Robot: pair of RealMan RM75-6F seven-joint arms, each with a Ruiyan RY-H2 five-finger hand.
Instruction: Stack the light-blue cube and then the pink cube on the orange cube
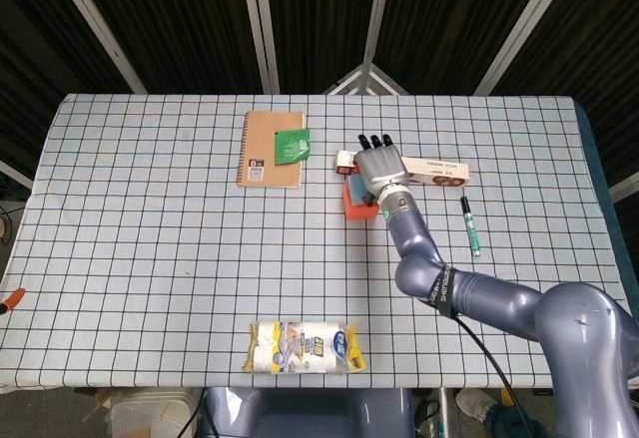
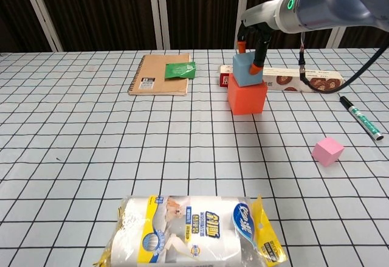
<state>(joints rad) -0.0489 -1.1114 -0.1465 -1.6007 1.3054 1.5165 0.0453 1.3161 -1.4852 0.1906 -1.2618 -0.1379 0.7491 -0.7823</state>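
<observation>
One stacking step nears its end as the right hand [image 2: 250, 47] pinches the blue cube [image 2: 245, 72] atop the orange cube [image 2: 246, 97]; next likely comes letting go, then fetching the pink cube [image 2: 327, 151] lying well apart.

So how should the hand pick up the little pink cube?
Probably from straight above, pinching two opposite side faces. The pink cube sits flat and alone on the table, a bit turned against the grid lines, so the fingers should turn to match its sides. Nothing touches it; the pen lies well behind, so there is room all round.
</observation>
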